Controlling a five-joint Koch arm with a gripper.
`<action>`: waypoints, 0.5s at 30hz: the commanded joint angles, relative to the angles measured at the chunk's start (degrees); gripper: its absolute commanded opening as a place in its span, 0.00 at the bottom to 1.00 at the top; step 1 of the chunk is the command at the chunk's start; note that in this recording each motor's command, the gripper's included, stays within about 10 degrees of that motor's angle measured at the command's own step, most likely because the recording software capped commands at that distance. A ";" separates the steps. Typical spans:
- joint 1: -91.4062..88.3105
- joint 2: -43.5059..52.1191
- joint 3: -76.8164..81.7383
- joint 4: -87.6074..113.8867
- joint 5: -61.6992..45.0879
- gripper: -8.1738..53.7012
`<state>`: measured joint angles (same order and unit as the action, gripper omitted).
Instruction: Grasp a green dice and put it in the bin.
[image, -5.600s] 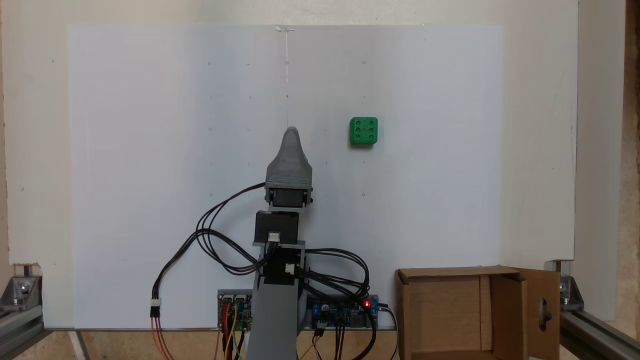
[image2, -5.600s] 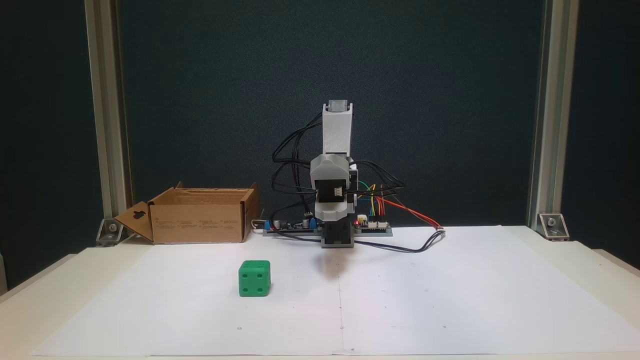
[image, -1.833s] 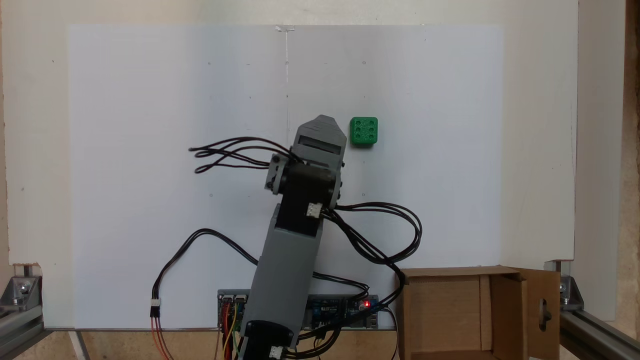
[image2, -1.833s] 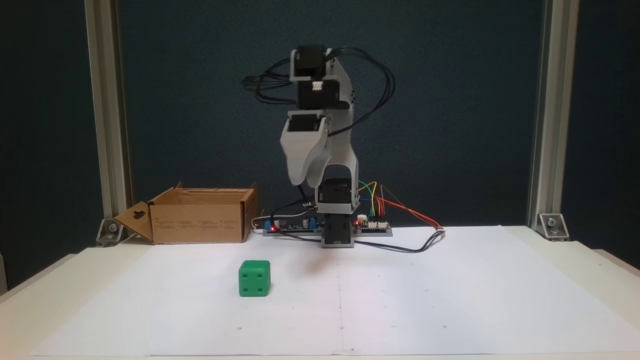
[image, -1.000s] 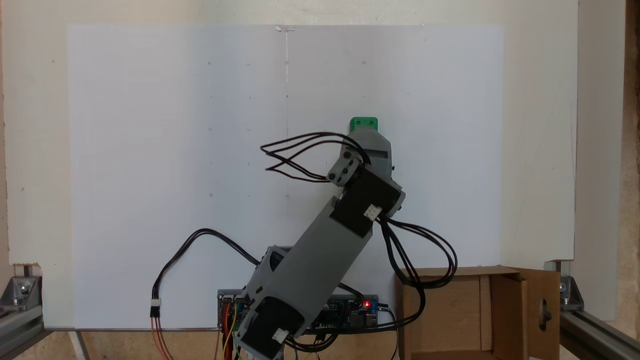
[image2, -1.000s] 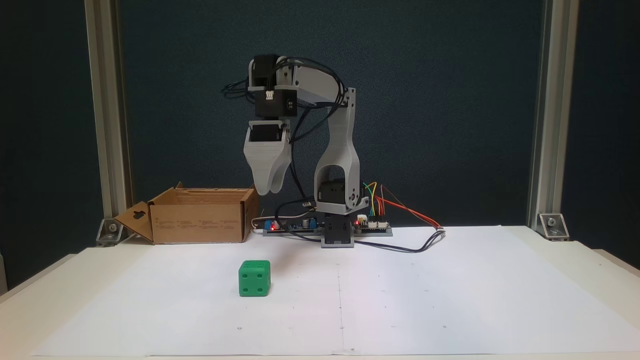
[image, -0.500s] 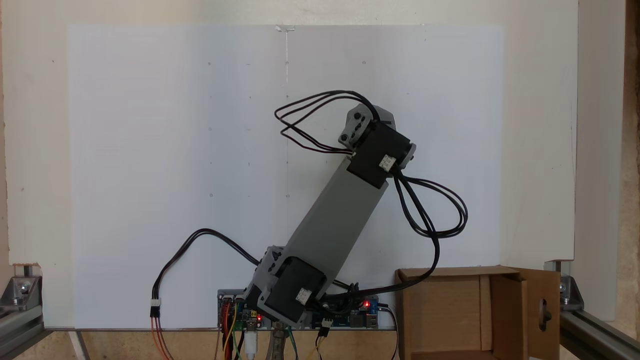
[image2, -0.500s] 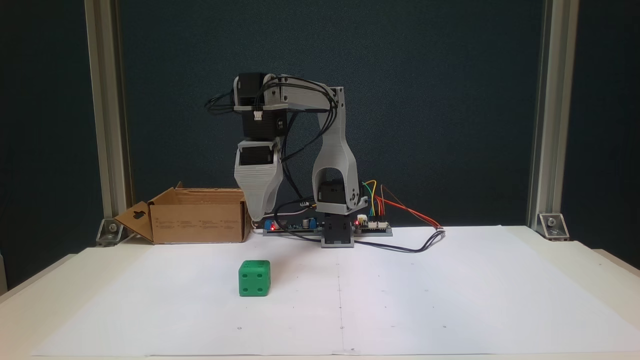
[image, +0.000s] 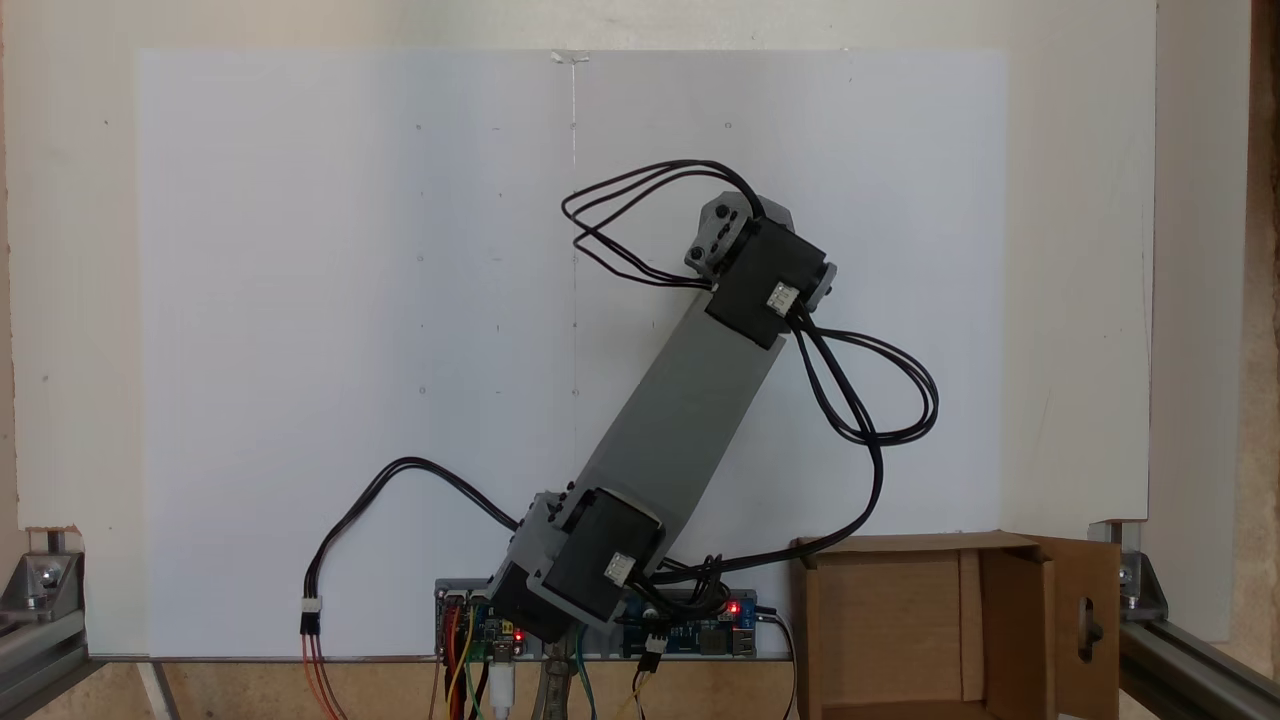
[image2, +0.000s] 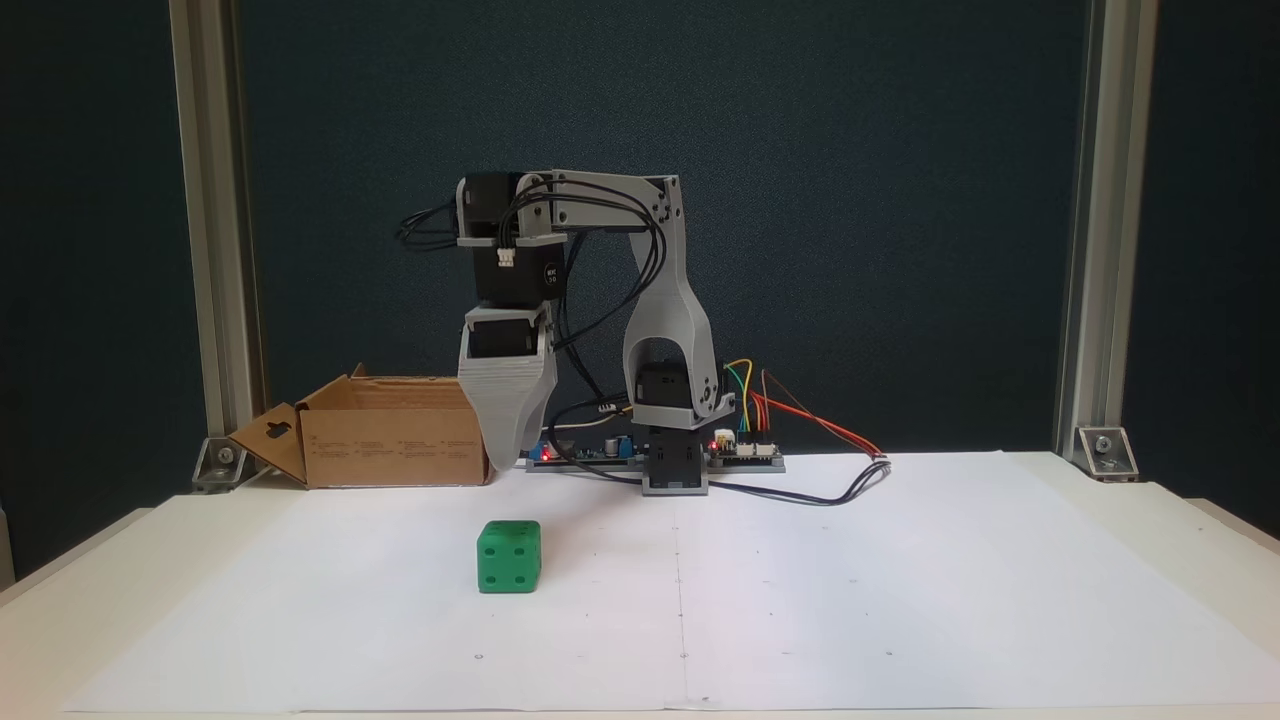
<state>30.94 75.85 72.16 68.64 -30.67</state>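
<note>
The green dice (image2: 509, 556) sits on the white sheet, left of centre in a fixed view. My gripper (image2: 506, 462) hangs point-down above it and slightly behind, with a clear gap between tip and dice. It shows as one grey tapered tip, so its jaws cannot be told apart. From above, the arm's wrist (image: 765, 275) reaches out over the sheet's right half. The bin (image2: 400, 445), a brown cardboard box with upright flaps, stands at the back left of the sheet, beside the gripper. In a fixed view the bin (image: 890, 620) is at the bottom right.
Controller boards with coloured wires (image2: 745, 452) lie by the arm's base. Black cable loops (image: 870, 400) hang off the arm toward the bin. Aluminium frame posts (image2: 210, 250) (image2: 1095, 250) stand at both sides. The white sheet (image2: 850, 580) is bare to the right.
The arm has swung from its folded rest toward the dice and stretched out over it. In the last half second the gripper has come lower. The dice has not moved.
</note>
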 joint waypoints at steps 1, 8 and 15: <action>0.00 0.09 -2.99 0.00 -3.16 0.87; 0.00 -0.70 -1.32 -1.32 -3.08 0.87; 0.26 -1.41 2.37 -5.19 -3.08 0.87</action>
<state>31.20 74.36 75.23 64.60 -30.67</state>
